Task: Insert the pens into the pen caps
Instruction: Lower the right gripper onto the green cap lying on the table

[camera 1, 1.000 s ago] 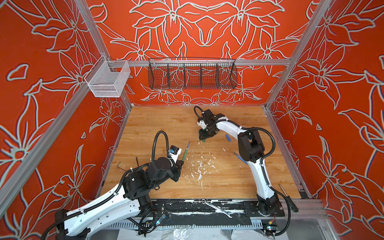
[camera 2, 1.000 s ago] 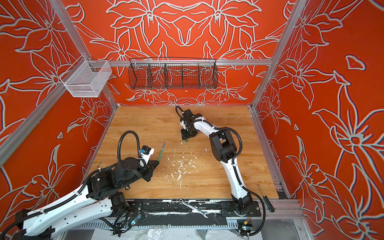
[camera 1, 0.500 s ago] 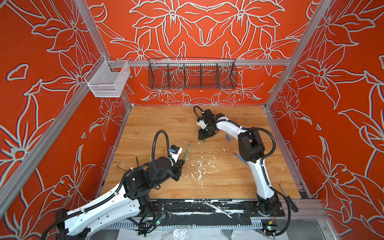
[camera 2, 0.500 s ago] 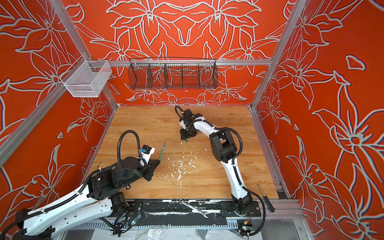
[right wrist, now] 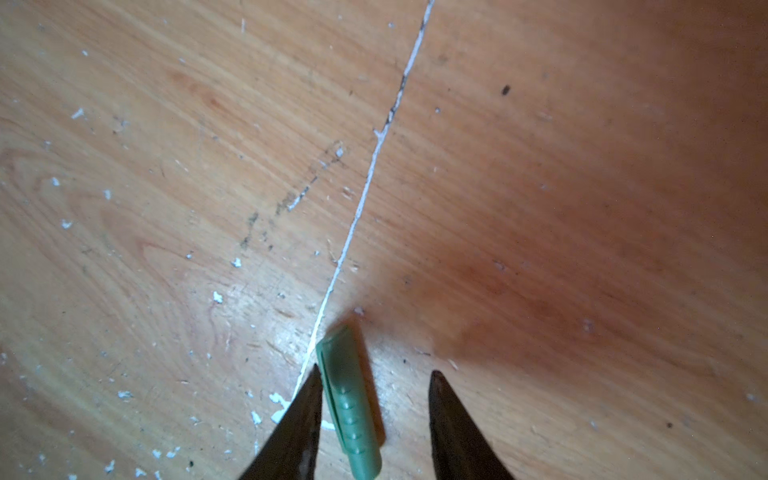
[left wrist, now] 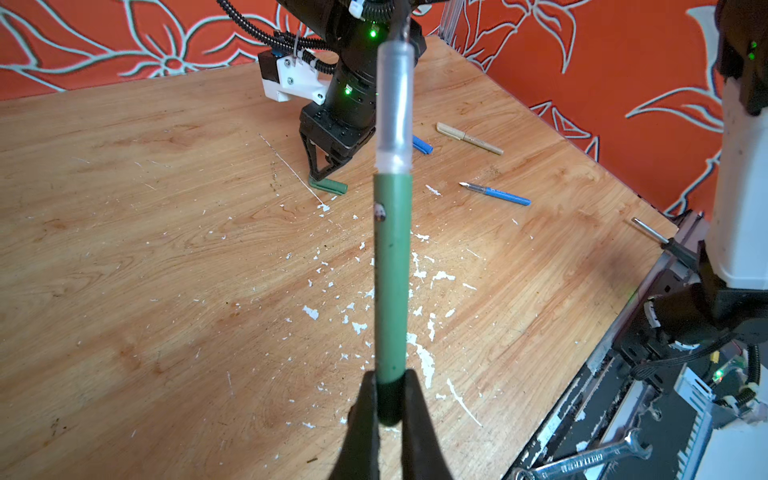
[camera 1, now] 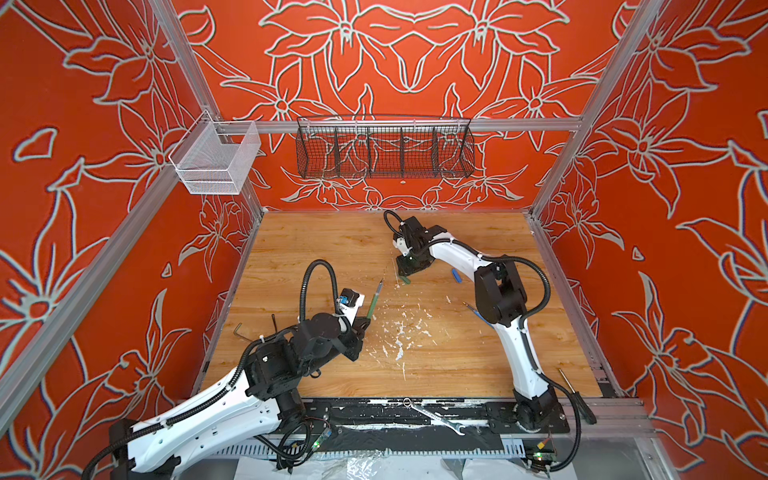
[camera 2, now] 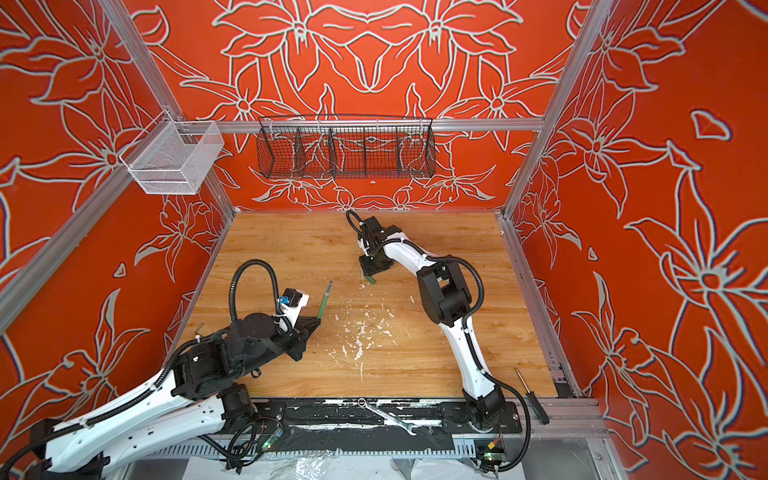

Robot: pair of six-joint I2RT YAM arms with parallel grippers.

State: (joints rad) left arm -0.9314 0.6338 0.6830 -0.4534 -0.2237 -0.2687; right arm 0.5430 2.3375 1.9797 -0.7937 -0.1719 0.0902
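Left wrist view, left jaws clamped on green pen (left wrist: 392,270), right jaws stood apart astride green cap (right wrist: 351,407) on table (right wrist: 166,166), wrench (left wrist: 582,459) lettering unreadable.

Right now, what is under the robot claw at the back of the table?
A green pen cap lies flat on the wooden table, between the open fingers of the right gripper, close to one. In both top views the gripper covers part of it.

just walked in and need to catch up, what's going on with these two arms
The left gripper is shut on the green pen, holding it above the table. The right gripper is down at the green cap, jaws open on either side, not yet gripping it. A blue pen and a beige pen lie on the table.
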